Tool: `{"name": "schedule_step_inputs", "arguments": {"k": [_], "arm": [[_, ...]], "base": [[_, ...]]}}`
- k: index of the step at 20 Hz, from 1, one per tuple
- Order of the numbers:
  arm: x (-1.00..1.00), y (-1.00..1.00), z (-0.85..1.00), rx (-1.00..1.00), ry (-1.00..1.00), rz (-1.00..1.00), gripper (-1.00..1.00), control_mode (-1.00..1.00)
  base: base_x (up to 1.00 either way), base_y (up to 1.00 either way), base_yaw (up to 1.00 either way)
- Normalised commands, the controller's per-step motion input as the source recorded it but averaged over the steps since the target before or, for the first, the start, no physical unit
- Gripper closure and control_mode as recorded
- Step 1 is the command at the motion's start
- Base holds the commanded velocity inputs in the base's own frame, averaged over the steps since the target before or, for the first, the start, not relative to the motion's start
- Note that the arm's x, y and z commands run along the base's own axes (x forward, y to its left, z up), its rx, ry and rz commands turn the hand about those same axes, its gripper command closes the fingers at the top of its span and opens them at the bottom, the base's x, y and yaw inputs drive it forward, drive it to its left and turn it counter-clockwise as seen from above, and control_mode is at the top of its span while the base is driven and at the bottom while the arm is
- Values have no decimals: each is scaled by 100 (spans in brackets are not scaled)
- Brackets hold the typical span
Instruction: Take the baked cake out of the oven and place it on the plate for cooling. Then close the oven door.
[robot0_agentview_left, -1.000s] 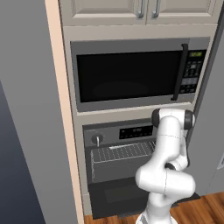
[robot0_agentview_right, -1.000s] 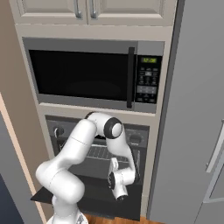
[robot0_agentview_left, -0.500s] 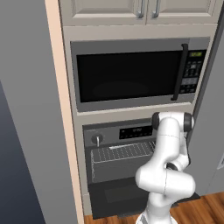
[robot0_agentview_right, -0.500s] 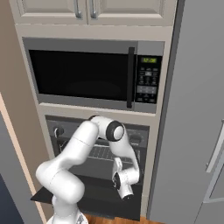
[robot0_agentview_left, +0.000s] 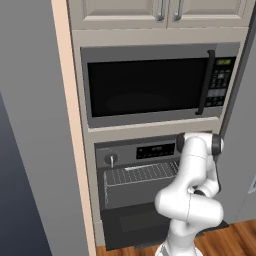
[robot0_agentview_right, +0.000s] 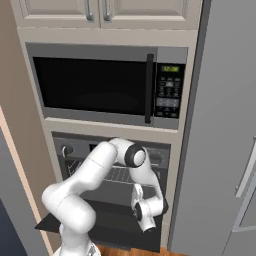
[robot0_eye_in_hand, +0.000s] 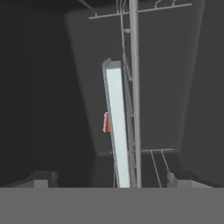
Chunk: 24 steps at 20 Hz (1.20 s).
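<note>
- Oven (robot0_agentview_left: 137, 172) sits built into the tall cabinet column, directly below the microwave (robot0_agentview_left: 150, 85); knob and black display strip run along its top.
- Oven door (robot0_agentview_right: 95, 227) hangs fully down, lying flat and sticking out toward the base at low level. It takes up the room in front of the opening.
- Wire rack (robot0_agentview_left: 140, 175) spans the cavity, near its top; cavity below it is dark.
- Gripper (robot0_agentview_right: 145, 220) hangs low at the right end of the oven mouth, just above the dropped door, close to the cabinet's right edge and the grey refrigerator panel (robot0_agentview_right: 220, 130) beside it. Little side room there.
- Jaws spread wide, holding nothing; fingertips (robot0_eye_in_hand: 41, 180) stand at the two lower corners of the hand view, well apart.
- Hand view is rolled: rack wires (robot0_eye_in_hand: 134, 87) run up the frame as a near-vertical line.
- Pale flat tray (robot0_eye_in_hand: 117, 131), seen edge-on, lies against the rack inside the cavity, between the fingertips and farther in.
- Small red-orange shape (robot0_eye_in_hand: 106, 122) touches the tray's face; too small to tell if it is the cake.
- Cavity walls close in dark on both sides of the tray.
</note>
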Motion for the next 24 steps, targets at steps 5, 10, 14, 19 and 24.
{"name": "schedule_step_inputs", "arguments": {"k": [5, 10, 14, 19, 24], "arm": [[1, 0, -4, 0, -3, 0, -100, -100], [10, 0, -4, 0, -1, 0, -100, -100], [14, 8, 0, 0, 0, -1, -100, -100], [13, 18, 0, 0, 0, -4, -100, -100], [12, 5, -1, 0, 0, -7, -100, -100]], "base": [[0, 0, 0], [0, 0, 0], [0, 0, 0], [0, 0, 0], [0, 0, 0]]}}
